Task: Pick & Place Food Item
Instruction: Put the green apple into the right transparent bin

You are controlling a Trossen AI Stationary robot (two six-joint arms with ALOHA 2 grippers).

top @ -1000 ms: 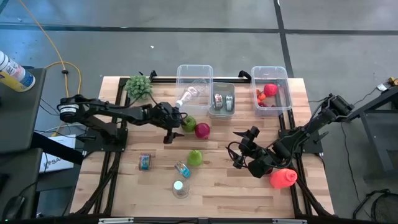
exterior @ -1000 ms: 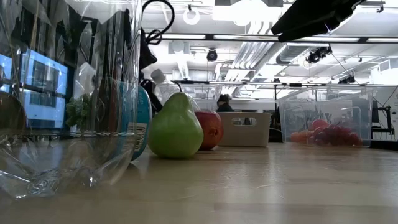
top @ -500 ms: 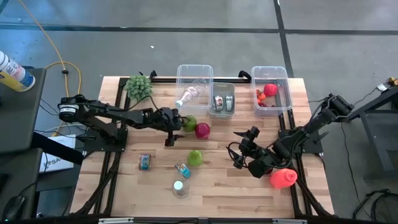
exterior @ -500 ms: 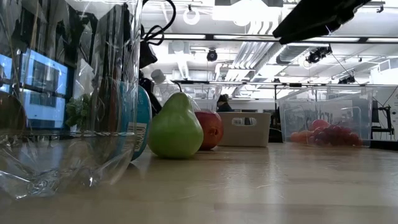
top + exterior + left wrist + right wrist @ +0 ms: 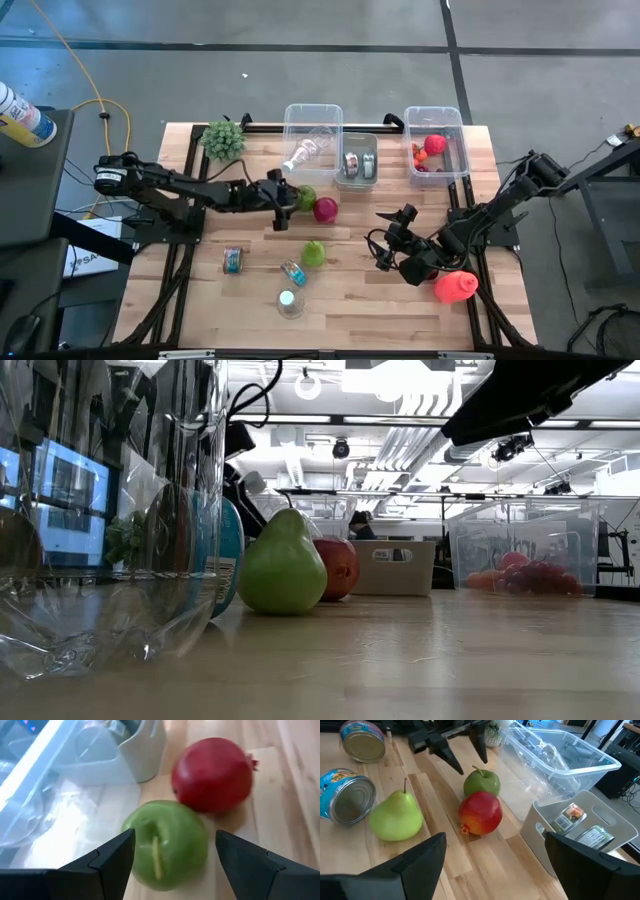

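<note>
A green apple (image 5: 305,197) rests stem-up on the wooden table beside a red pomegranate (image 5: 326,209); both also show in the left wrist view as apple (image 5: 167,845) and pomegranate (image 5: 212,775). My left gripper (image 5: 288,195) is open and points at the apple from the table's left. Its fingers stand just short of the apple and on either side of it (image 5: 481,782), touching nothing. A green pear (image 5: 314,253) stands nearer the front edge. My right gripper (image 5: 383,242) waits open at the right, aimed at the fruit.
Along the far edge stand a clear bin (image 5: 313,125), a grey bin (image 5: 357,160) and a clear bin of red fruit (image 5: 435,145). Two cans (image 5: 233,259) (image 5: 293,272) and a clear bottle are near the front. A green plant (image 5: 223,138) sits at the far left and a red-orange object (image 5: 455,287) by my right arm.
My left gripper has swung round from pointing toward the table's near edge to pointing right at the green apple, and has drawn closer to it. Its fingers have stayed open. The fruit has not moved.
</note>
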